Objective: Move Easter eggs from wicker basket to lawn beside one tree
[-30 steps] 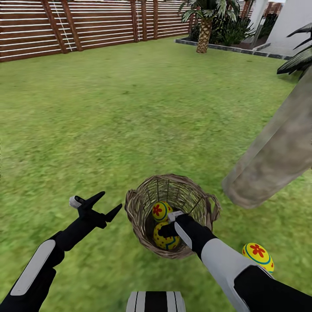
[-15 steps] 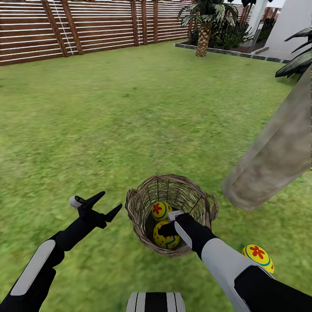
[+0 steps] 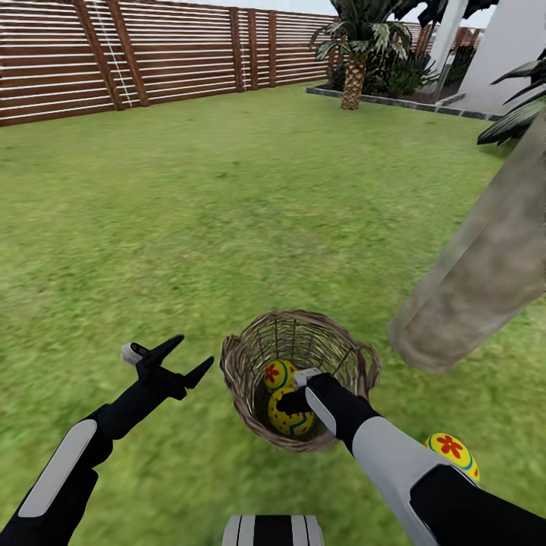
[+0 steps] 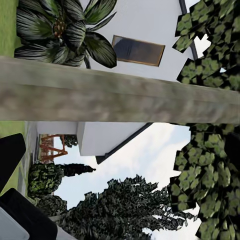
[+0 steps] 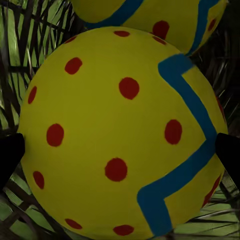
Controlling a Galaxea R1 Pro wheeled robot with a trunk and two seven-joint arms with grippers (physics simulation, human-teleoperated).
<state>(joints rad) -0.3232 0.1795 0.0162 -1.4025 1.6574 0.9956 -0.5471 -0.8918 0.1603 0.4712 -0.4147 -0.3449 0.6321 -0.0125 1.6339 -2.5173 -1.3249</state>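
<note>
While the head view showed the right gripper (image 3: 292,400) sunk in the wicker basket (image 3: 241,383) astride a dotted egg (image 3: 289,418), the left gripper (image 3: 182,356) hung spread. At the right wrist, fingertips (image 5: 10,159) flanked that egg's (image 5: 120,135) middle; smooth and rounded, it probably needed a centred pinch.

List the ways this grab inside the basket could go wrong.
1. The right claw straddles the red-dotted yellow egg with fingertips at its widest part; closing on that round surface could squirt it out.
2. A second yellow egg sits touching it, so lifting may jostle it.
3. The arm reaches over the rim of the brown open-weave wicker basket; pulling back could tip it.
</note>
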